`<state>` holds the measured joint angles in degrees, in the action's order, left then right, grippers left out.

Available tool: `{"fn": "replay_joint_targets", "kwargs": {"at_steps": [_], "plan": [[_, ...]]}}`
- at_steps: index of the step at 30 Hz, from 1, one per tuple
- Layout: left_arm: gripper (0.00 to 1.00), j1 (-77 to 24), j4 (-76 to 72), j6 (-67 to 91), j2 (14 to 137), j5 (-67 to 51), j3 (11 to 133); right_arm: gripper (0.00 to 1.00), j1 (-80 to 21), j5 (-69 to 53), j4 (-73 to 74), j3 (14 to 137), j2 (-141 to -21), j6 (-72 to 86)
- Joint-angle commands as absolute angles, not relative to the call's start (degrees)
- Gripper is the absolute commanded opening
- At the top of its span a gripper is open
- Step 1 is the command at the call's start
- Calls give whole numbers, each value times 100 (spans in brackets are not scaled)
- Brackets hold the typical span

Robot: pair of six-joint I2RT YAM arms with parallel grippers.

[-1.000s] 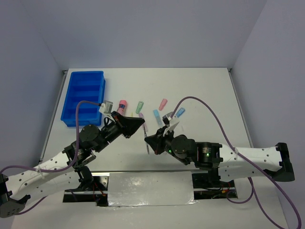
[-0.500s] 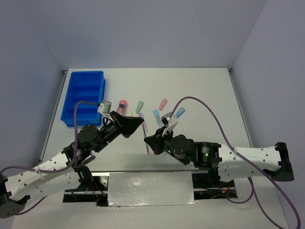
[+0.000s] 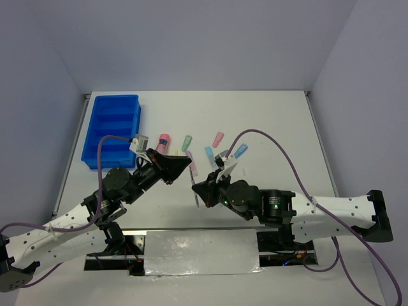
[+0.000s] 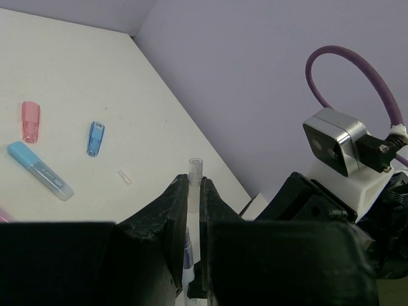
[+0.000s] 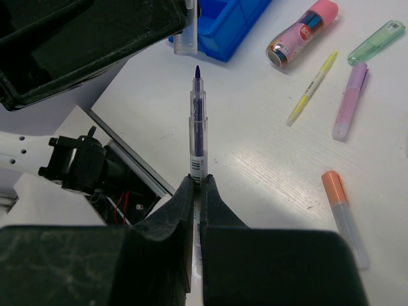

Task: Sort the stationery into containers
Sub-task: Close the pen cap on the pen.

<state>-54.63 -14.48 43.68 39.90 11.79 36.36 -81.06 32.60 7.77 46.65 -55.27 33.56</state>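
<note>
My left gripper (image 4: 190, 186) is shut on a clear pen cap (image 4: 193, 178) and hangs above the table's middle (image 3: 189, 165). My right gripper (image 5: 198, 183) is shut on a thin clear pen (image 5: 198, 134) whose bare dark blue tip points at the cap (image 5: 185, 35), with a small gap between them. In the top view the right gripper (image 3: 197, 187) faces the left one closely. The blue tray (image 3: 111, 131) stands at the far left. A brown-pink tube (image 3: 163, 141), green marker (image 3: 187, 143), pink marker (image 3: 218, 139) and light blue marker (image 3: 210, 155) lie on the table.
In the right wrist view a yellow pen (image 5: 312, 86), a purple marker (image 5: 349, 102) and an orange marker (image 5: 343, 217) lie on the table below the pen. A small blue marker (image 3: 240, 151) lies right of centre. The table's near edge and metal frame (image 5: 121, 166) are close by.
Both grippers have barely moved; each keeps its hold and the pen tip stays just short of the cap.
</note>
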Motion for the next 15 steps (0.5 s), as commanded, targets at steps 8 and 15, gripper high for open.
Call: {"fn": "replay_joint_targets", "kwargs": {"at_steps": [8,15], "plan": [[0,-5476,-1731,4315,3955,1248,3621,0,-8086,3437,694,4983,-5484,3314],[0,-5467,-1723,4333,3911,1257,3577,0,-8086,3445,703,5001,-5476,3279]]}}
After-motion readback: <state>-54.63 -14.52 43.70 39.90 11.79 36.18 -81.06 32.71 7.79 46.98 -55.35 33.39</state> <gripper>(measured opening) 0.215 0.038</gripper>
